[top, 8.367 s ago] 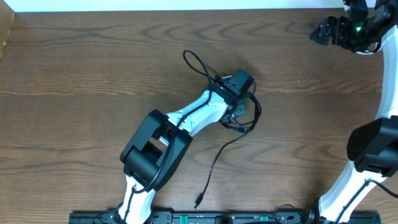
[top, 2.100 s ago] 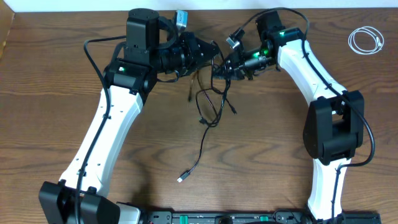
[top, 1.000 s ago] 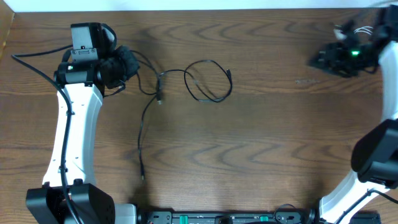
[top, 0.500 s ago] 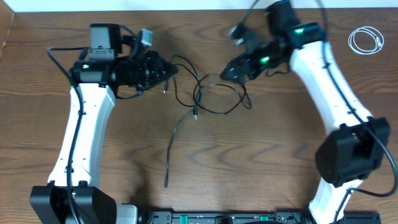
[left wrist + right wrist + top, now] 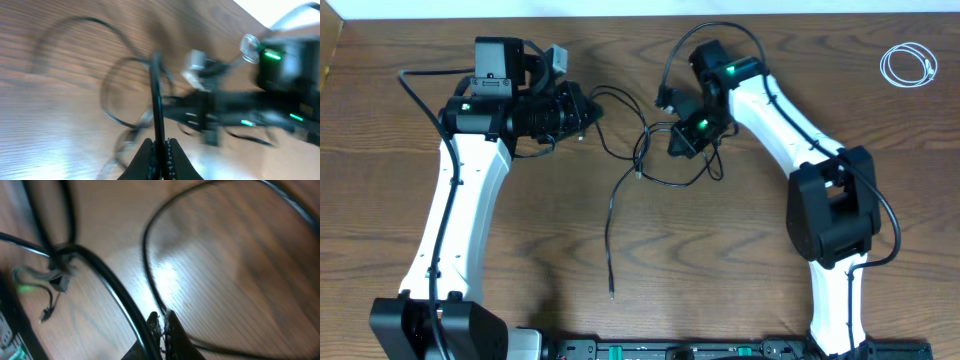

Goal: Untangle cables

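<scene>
Roughly midway, judging from the overhead view: the white cable [image 5: 908, 64] lies coiled by itself at the top right corner of the table [image 5: 770, 290], well apart from everything else, so that one looks done. The black cables [image 5: 655, 165] are knotted in loose loops at centre, between the two arms. The left gripper [image 5: 588, 108] is closed on a strand at the knot's left side. The right gripper [image 5: 678, 140] sits at its right side, jaws together. One long tail runs down from the knot to a plug end [image 5: 611, 295] near the front edge, and a 2nd plug [image 5: 638, 175] hangs just below the loops. Count: 1 white cable and 2 arms. There are prob. 2 black cables, going by the loose ends, but the crossings hide the exact no. Left to do: pull the black loops apart & lay each out separately.

Left wrist view, blurred: the left gripper [image 5: 159, 148] has its fingers pressed together on one black cable [image 5: 156, 100], which runs straight up from the tips toward loops on the wood. I count 1 strand in the grip.

Right wrist view: the right gripper [image 5: 161, 323] has its fingers pinched shut. A thick-looking black strand [image 5: 110, 287] runs into the tips, so it appears to be gripped, and a thinner loop [image 5: 150, 275] lies on the table behind it. At least 2 strands are visible; whether they belong to 1 cable, I can't tell.
</scene>
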{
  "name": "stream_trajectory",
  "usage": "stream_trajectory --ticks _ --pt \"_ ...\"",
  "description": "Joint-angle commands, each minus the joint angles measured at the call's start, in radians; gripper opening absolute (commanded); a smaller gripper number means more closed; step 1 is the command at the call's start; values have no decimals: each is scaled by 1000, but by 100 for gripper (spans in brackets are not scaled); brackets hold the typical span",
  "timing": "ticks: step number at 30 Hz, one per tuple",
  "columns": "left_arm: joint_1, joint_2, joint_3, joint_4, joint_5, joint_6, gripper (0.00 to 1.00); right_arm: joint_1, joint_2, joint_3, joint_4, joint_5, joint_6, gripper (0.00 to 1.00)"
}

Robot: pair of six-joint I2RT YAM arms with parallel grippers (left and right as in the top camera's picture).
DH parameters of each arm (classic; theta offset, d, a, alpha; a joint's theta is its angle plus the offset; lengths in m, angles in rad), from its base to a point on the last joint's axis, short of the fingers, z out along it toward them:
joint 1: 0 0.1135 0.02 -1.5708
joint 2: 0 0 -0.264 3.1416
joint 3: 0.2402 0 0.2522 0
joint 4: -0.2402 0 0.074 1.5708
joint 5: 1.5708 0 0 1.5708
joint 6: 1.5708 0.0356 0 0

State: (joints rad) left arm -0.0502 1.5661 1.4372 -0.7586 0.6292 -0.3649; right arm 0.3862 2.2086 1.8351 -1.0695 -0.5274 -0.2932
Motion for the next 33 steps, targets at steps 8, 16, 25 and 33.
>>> stream_trajectory --ticks 8,16,25,33 --pt "82 -18 6 0 -511 -66 7 -344 -229 10 -152 526 555 1" --pt "86 -18 6 -19 -420 -66 7 -390 -234 8 -155 340 385 1" --pt "8 -17 -28 -91 -397 -66 7 -343 -233 -10 -187 369 379 1" --pt "-63 -17 -53 -74 -397 -66 7 -325 -233 -192 -78 333 377 1"
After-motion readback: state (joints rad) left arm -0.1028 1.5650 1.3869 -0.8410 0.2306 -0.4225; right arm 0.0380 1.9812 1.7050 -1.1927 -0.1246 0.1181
